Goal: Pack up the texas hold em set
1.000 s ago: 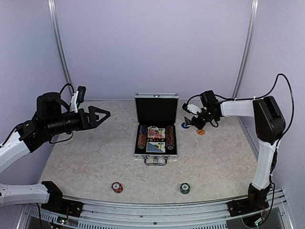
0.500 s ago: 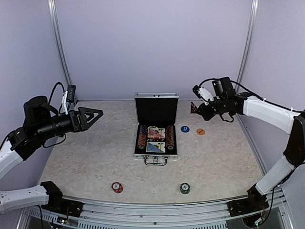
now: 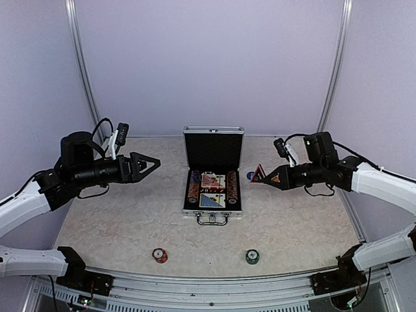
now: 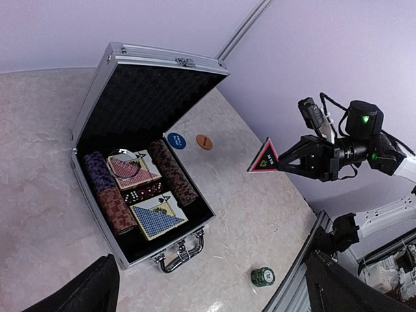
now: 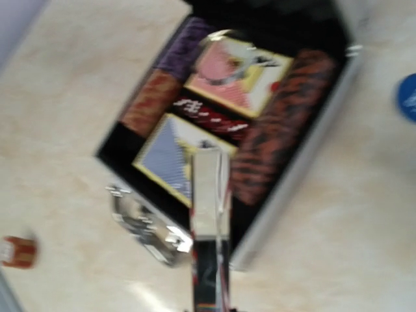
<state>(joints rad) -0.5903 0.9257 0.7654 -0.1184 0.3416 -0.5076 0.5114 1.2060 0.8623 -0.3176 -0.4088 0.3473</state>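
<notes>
Top view: the left gripper (image 3: 151,162) hovers with jaws spread wide. The right gripper (image 3: 268,177) pinches the red-black triangle marker (image 3: 258,173), with the open silver case (image 3: 213,149) to its left.

Left wrist: the case lies ahead of the spread fingers (image 4: 84,292), holding card decks (image 4: 158,221) and chip stacks (image 4: 172,172).

Right wrist, blurred: the marker shows edge-on, with the case beyond it.

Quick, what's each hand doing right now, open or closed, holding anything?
Left hand: open, empty.
Right hand: closed on the red-black triangle marker.

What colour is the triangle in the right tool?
The triangle is black with a red border; clearest from the left wrist.
</notes>
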